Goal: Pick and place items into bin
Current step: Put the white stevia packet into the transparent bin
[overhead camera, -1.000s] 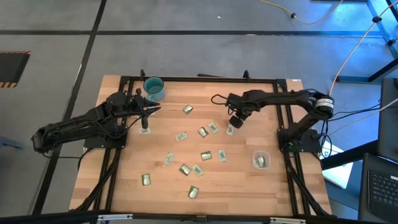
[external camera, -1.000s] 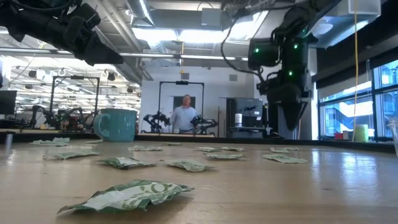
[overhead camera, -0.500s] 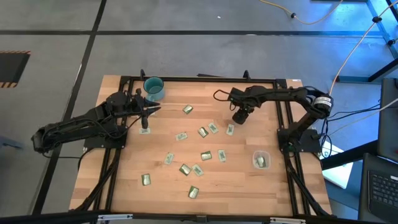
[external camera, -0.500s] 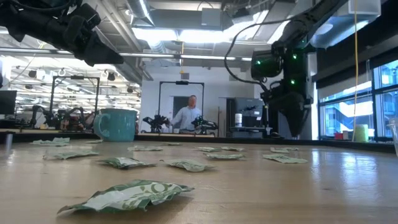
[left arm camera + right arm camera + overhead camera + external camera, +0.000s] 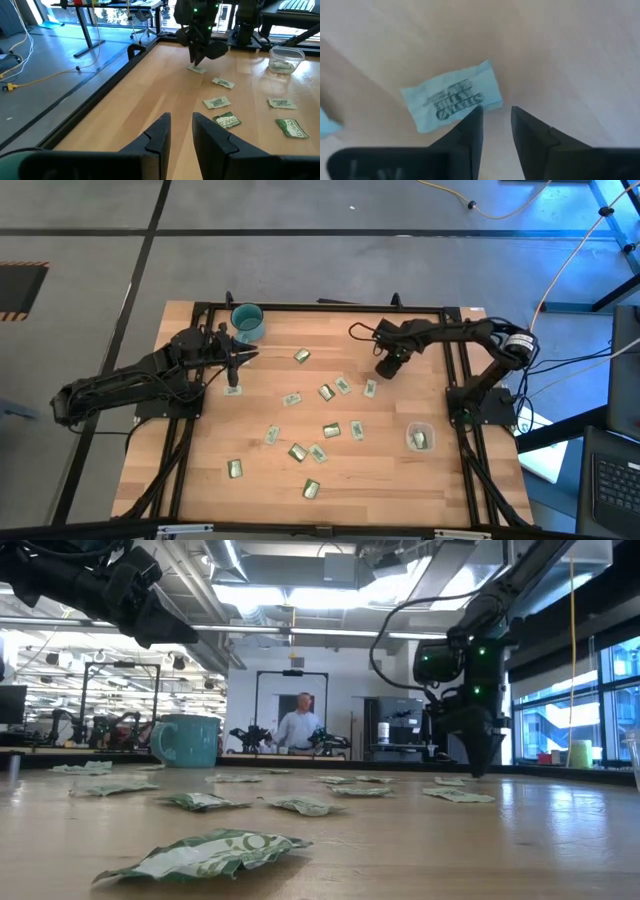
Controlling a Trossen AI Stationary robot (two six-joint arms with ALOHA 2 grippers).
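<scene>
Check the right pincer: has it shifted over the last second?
Yes. In the high view the right pincer has drawn back from the packet it hovered over, toward the table's far edge and right side rail.

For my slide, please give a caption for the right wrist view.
Right gripper with a narrow gap between its fingers, empty, poised above a pale green packet on the wooden table.

Pale green and gold rectangular foil packets (image 5: pixel 329 431) with dark green print lie on the light, grained wooden table (image 5: pixel 400 490), a glossy teal ceramic mug (image 5: pixel 246 321) at its eleven o'clock and a clear plastic cup-like bin (image 5: pixel 419 437) toward four o'clock.
</scene>
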